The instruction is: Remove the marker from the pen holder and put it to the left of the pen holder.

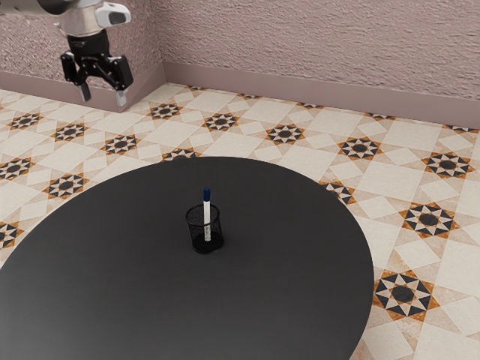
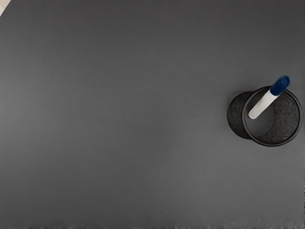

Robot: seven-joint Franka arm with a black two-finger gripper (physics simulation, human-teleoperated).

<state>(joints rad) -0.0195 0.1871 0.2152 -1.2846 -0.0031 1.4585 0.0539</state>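
High at the exterior view's upper left, my gripper (image 1: 103, 96) hangs open, its two fingers apart with nothing between them, well away from the pen holder. The black mesh pen holder (image 1: 195, 231) stands upright on the dark table. Inside it is the white marker (image 1: 207, 217), nearly upright, its blue cap above the rim. From above in the wrist view, the marker (image 2: 263, 105) leans against the rim of the round pen holder (image 2: 286, 117), cap end up.
The round black table (image 1: 135, 292) has its curved far edge behind the holder in the exterior view. Patterned floor tiles (image 1: 420, 255) surround it, and a pinkish wall (image 1: 315, 52) rises beyond.
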